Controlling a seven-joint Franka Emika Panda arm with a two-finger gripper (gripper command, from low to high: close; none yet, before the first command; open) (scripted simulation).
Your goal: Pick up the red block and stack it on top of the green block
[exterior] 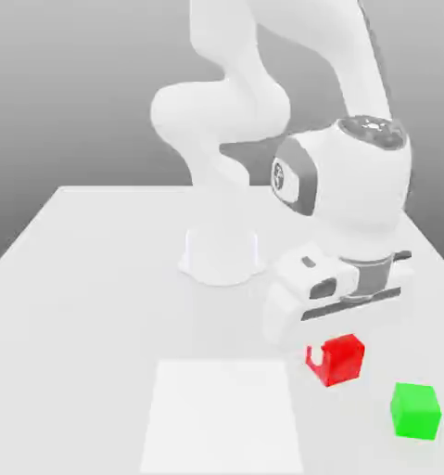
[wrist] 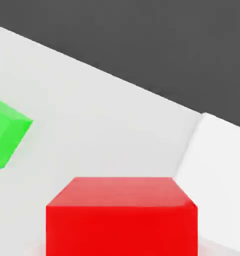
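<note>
Gripper clenched on the red block, which in the exterior view hangs just under the hand, seemingly lifted slightly off the white counter, with the green block resting near it at about 4 o'clock. Risk 1: the grip looks to sit on the block's upper part, so a quick swing toward the green block could let it twist or slip between the fingers. Risk 2: carried too low, its bottom edge would strike the green block's side and shove it away; released off-centre, it would tip off.
</note>
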